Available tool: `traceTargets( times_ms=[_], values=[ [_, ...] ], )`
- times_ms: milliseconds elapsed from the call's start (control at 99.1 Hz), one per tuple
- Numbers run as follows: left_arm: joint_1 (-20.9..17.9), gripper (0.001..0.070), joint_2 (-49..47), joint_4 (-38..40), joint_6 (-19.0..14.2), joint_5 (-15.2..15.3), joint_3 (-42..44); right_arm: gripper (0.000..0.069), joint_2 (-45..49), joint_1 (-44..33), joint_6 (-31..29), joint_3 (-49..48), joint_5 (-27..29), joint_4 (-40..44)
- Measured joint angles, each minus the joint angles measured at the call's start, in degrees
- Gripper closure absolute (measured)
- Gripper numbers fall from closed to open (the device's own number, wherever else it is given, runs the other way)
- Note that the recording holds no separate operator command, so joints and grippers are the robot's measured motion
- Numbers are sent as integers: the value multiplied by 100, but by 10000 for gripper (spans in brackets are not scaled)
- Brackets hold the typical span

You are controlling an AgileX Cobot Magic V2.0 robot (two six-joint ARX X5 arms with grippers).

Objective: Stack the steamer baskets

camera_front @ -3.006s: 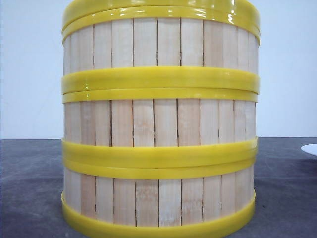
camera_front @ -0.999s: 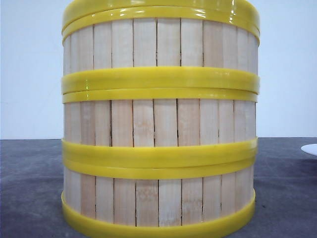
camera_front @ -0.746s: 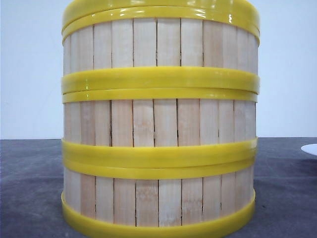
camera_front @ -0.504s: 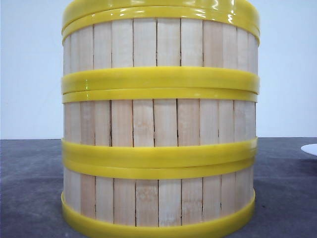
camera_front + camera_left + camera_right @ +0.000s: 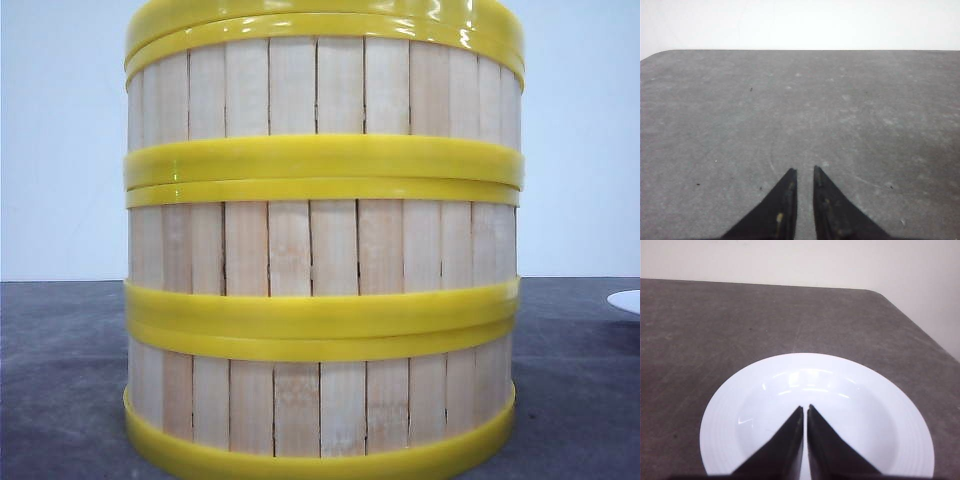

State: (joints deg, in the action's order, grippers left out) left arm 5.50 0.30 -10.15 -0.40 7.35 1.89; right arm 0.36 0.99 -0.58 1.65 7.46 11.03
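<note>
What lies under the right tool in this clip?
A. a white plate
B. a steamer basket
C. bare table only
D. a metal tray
A: the right wrist view shows the right tool, fingers nearly together and empty, above a white plate on the grey table.

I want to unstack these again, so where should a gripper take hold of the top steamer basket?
Probably at the top steamer basket's upper yellow rim, coming from above with one finger inside the wall and one outside. The round slatted wall looks too wide to span, and it sits flush on the middle basket, leaving no gap underneath. The rim's top is cropped from view.
</note>
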Motion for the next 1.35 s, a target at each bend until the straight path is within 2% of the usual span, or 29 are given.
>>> traceTargets(
  times_ms=[1352],
  values=[
    [0, 677, 0, 0, 0, 0, 0, 685, 2, 0, -144, -59, -4, -144]
  ],
)
